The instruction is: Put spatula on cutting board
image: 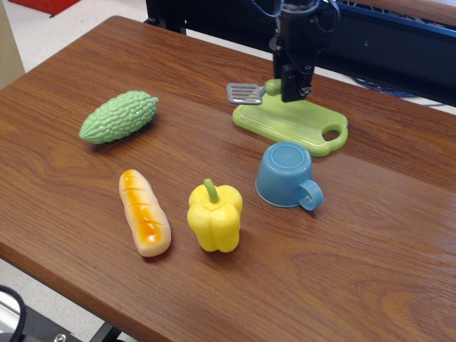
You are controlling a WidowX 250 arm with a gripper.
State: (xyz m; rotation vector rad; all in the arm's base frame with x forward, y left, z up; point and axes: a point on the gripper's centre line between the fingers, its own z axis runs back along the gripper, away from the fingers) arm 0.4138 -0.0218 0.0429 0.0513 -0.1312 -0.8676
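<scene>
My black gripper [291,88] stands over the far edge of the lime-green cutting board [292,122] at the back of the table. It is shut on the green handle of the spatula [246,93]. The grey slotted blade sticks out to the left, held in the air just past the board's left end. The board lies flat with its oval hole at the right end.
A blue cup [286,176] lies just in front of the board. A yellow bell pepper [214,216], a bread loaf [144,212] and a bumpy green gourd [119,117] sit to the left and front on the wooden table [370,271].
</scene>
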